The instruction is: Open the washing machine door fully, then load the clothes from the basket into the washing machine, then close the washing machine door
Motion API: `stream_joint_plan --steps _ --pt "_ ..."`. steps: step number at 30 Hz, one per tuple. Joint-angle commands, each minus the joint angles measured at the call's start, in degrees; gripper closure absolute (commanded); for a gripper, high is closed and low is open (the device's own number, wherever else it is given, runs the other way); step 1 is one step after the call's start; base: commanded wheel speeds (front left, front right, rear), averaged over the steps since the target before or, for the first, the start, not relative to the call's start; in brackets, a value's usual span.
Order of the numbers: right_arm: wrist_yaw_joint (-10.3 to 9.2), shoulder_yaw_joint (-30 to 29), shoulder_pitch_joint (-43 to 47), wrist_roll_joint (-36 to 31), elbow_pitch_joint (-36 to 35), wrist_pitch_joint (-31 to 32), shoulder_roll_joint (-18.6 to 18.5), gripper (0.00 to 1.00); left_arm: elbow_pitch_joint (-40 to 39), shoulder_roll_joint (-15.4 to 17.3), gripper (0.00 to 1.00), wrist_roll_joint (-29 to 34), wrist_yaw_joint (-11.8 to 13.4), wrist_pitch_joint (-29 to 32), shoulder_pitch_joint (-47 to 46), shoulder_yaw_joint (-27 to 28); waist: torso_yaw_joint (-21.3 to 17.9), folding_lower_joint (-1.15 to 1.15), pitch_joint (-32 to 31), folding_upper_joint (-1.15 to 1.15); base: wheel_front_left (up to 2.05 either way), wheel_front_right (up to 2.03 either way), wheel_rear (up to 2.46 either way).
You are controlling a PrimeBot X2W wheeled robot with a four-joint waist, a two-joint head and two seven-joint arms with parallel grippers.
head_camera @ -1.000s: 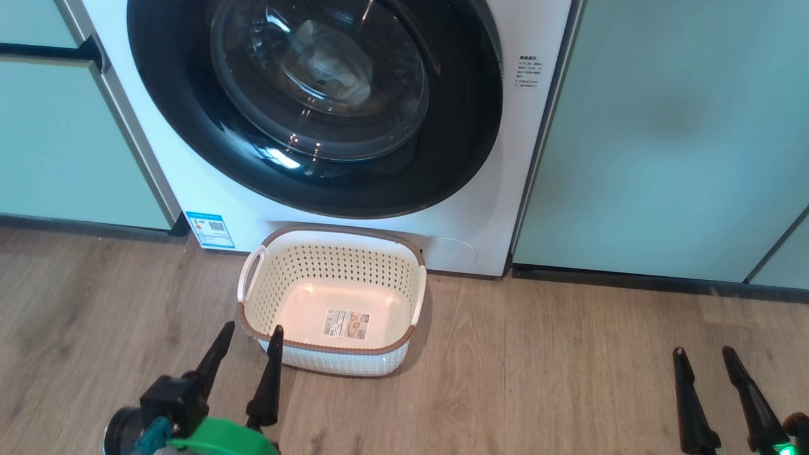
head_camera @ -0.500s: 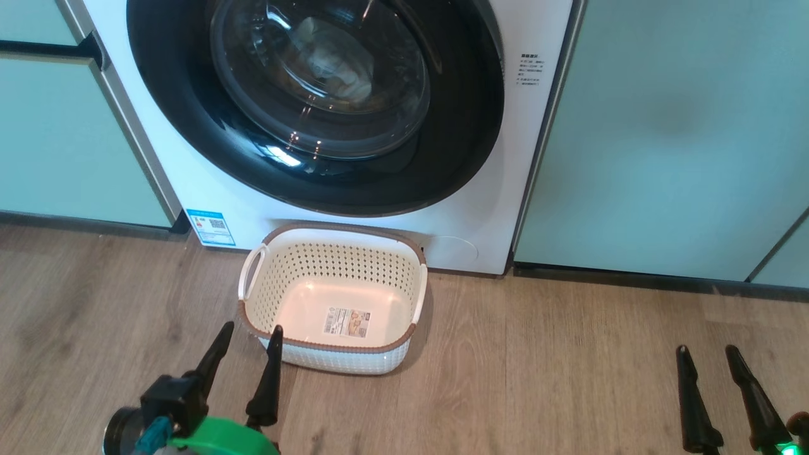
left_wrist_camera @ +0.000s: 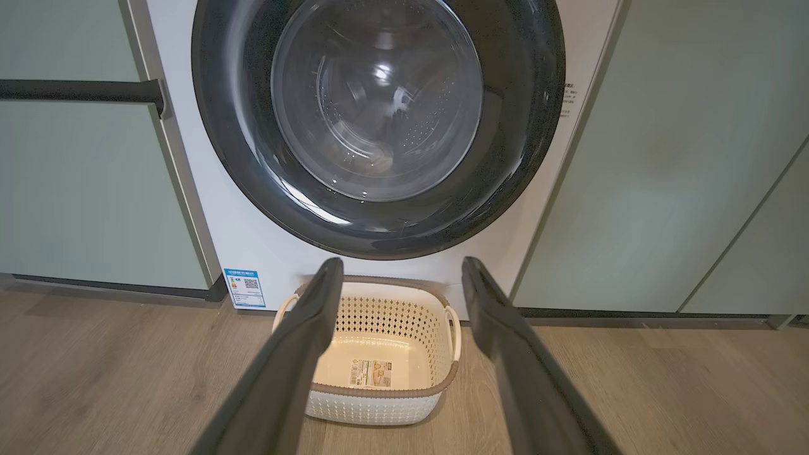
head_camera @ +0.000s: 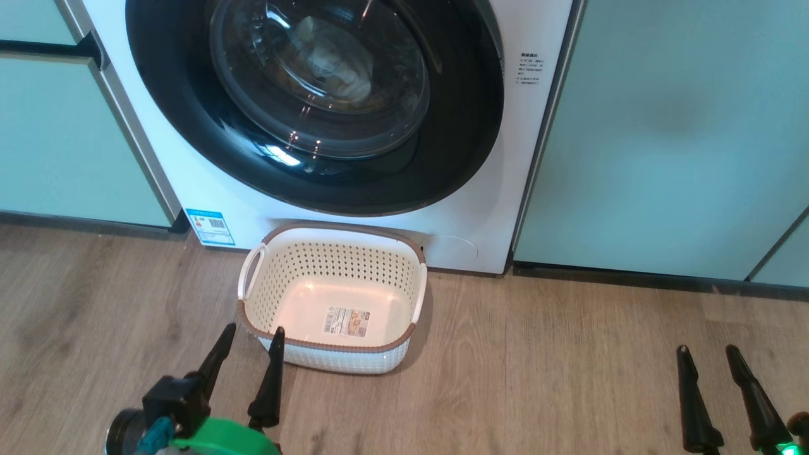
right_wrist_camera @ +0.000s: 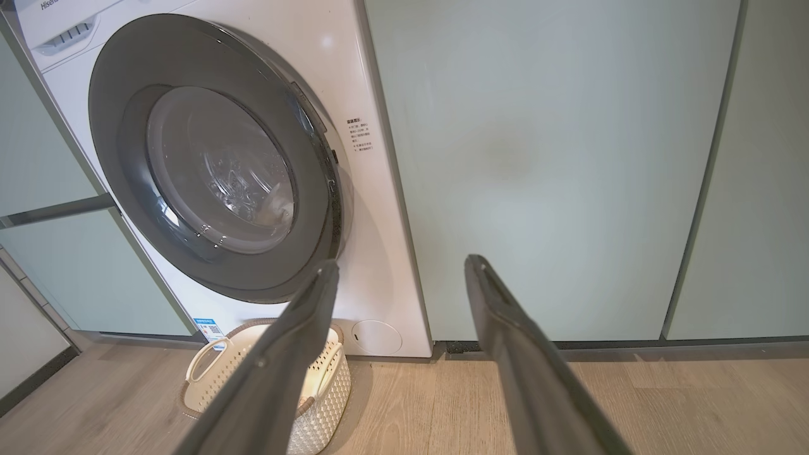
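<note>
Head view, looking down: a pale wood-plank floor [head_camera: 569, 379] runs up to a white washing machine [head_camera: 486, 208] set between pale green cabinets [head_camera: 663, 126]. The washing machine door [head_camera: 468, 126], a glossy black ring round a bulging glass window, lies flat against the machine's front and looks shut. Its top is cut off by the edge of the picture. Behind the glass is a pale shape [head_camera: 335, 57] that I cannot tell apart from reflections. The basket [head_camera: 328, 363] stands upright on the floor just in front of the machine, below the door, with its far rim close to the machine's base. Its bottom shows bare around a label [head_camera: 346, 321]. A blue sticker [head_camera: 210, 226] sits at the machine's lower left corner. My left claw [head_camera: 253, 328] is at the lower left, fingers spread apart and holding nothing. Its tips overlap the basket's near left corner in this view; whether they touch it I cannot tell. My right claw [head_camera: 706, 349] is at the lower right, also spread and empty, well apart from the basket, with bare floor between them. A dark kick strip [head_camera: 632, 278] edges the cabinets at floor level.
</note>
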Motion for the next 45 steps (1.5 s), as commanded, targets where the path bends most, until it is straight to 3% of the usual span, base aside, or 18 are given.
stream_joint_plan --steps 1,5,6,45 --pt "-0.19 1.0 -1.6 0.5 -1.8 -0.4 -0.8 0.00 -1.7 0.8 0.00 -0.4 0.4 -0.2 -1.4 1.7 0.0 0.00 0.0 0.00 0.00 0.00 0.00" --pt "-0.19 1.1 -1.6 0.5 -1.9 -0.4 -0.8 0.00 -1.5 0.9 0.00 -0.7 0.5 0.1 -1.4 1.5 -0.1 0.00 0.0 0.00 0.00 0.00 0.00" --pt "0.00 0.0 0.0 0.3 0.0 0.0 0.0 1.00 0.1 0.0 1.00 -0.5 0.2 0.2 0.0 -0.4 -0.1 0.00 0.0 0.00 0.00 0.00 0.00" --pt "-0.05 0.5 -4.9 24.2 5.0 4.8 -1.2 1.00 6.3 -0.8 1.00 -24.1 -2.1 4.3 -4.5 1.3 0.2 0.00 0.2 0.00 0.00 0.00 0.00"
